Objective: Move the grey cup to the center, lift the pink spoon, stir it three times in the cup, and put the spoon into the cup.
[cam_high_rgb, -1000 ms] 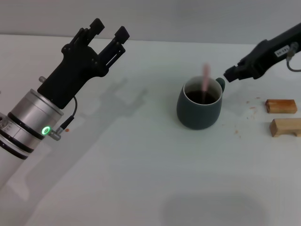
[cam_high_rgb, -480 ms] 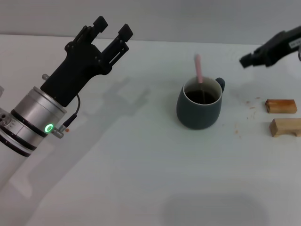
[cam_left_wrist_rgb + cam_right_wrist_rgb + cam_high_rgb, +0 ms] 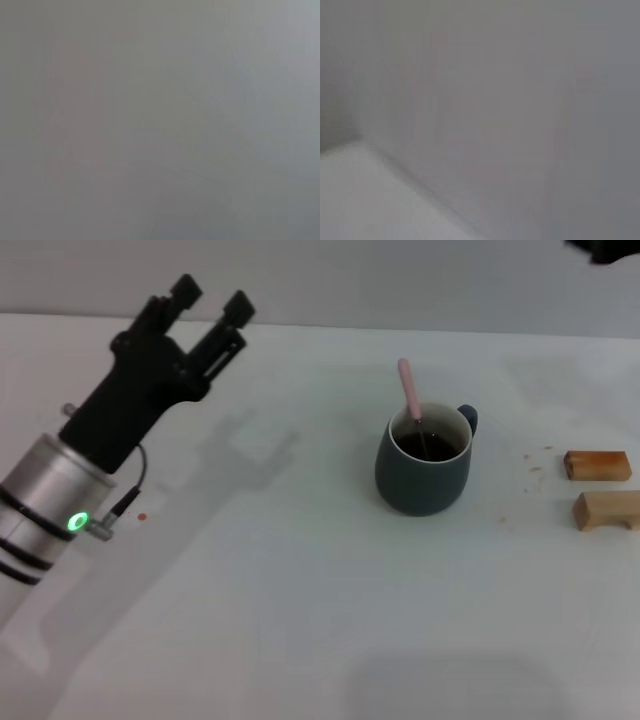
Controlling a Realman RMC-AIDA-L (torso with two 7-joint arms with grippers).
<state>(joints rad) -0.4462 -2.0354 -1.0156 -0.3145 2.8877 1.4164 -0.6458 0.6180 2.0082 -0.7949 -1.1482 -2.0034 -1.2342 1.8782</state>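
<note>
The grey cup (image 3: 424, 475) stands upright right of the table's middle, its handle to the far right. The pink spoon (image 3: 408, 388) stands in the cup, with its pale pink handle leaning out over the far rim and its bowl hidden inside. Nothing holds it. My left gripper (image 3: 212, 300) is open and empty, raised over the far left of the table, well away from the cup. Only a dark edge of my right gripper (image 3: 608, 250) shows at the top right corner, high above and clear of the cup. My left wrist view shows only blank grey; the right one also shows the edge of a pale surface at the lower left.
Two small tan wooden blocks (image 3: 597, 465) (image 3: 607, 509) lie near the right edge, right of the cup. A few crumbs (image 3: 536, 469) lie between the cup and the blocks. The white table (image 3: 300, 580) stretches in front.
My right gripper let go of the spoon and drew back up and to the right, almost out of view. The spoon settled in the cup. My left arm shifted slightly to the left.
</note>
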